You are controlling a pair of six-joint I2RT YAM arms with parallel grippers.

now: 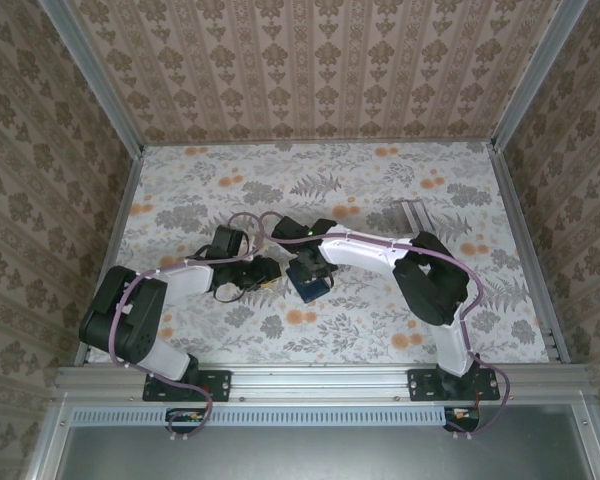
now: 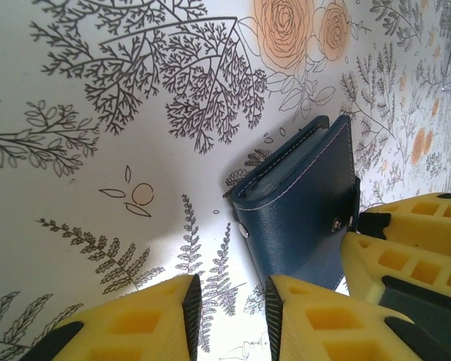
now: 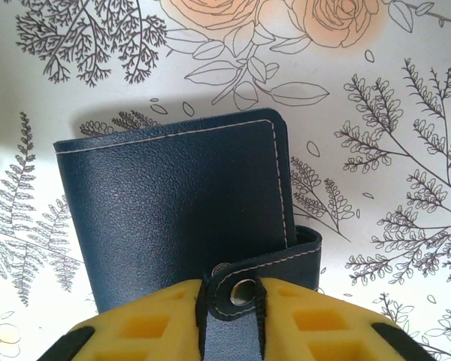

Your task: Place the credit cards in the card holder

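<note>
The left arm [image 1: 185, 278] and right arm [image 1: 380, 250] fold inward from the near edge of the worktop [image 1: 460, 180], wrists meeting near its middle. The left pincer [image 2: 233, 304] sits low, its 2 fingers [image 2: 154, 320] narrowly parted and empty. The right pincer [image 3: 233, 301] is closing on the strap of the card holder [image 3: 173, 195].

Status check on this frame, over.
Left gripper open, empty, beside card holder. Right gripper closing on its snap strap. Holder folded shut on table.

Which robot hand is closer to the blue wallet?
The right. The right gripper is at the card holder, with its snap strap between the fingers. The left gripper sits just beside the holder's edge, its fingers around bare table.
</note>
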